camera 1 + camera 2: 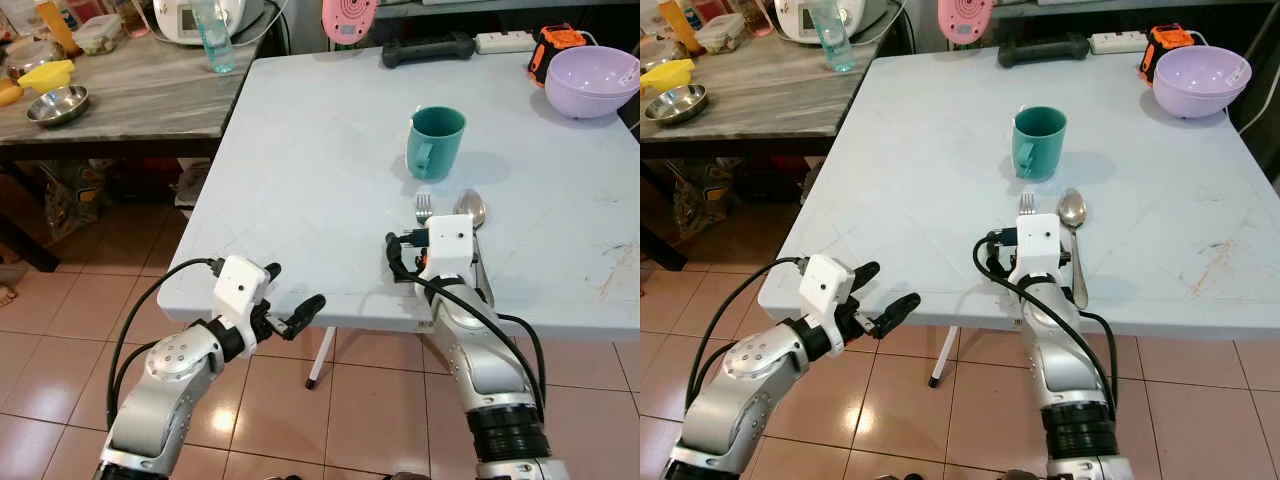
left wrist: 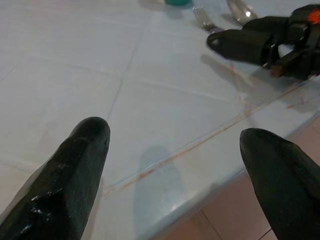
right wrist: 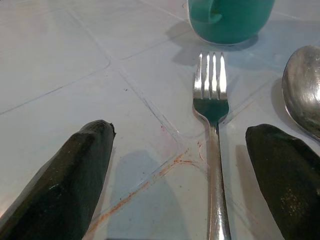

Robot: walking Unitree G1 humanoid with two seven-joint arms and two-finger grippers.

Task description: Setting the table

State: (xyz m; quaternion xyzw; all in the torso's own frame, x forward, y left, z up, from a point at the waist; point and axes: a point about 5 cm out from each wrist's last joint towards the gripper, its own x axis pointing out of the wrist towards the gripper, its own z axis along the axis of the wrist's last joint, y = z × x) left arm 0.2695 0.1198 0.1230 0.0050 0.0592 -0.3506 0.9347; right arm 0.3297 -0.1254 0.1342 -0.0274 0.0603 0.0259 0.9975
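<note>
Fork (image 3: 212,150) lies between right claw's (image 3: 185,175) spread fingers — left claw (image 1: 296,300) likewise apart.

A pale blue-white table (image 1: 300,130) is seen on a tiled terracotta floor (image 1: 60,360), with a grey wood-grain side table (image 1: 130,95) set just beside it, evenly lit.

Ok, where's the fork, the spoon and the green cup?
fork (image 3: 212,95), right wrist view, on its tines.
spoon (image 1: 1072,208), right eye view, on its bowl.
green cup (image 1: 437,141), left eye view, on its side wall.
</note>
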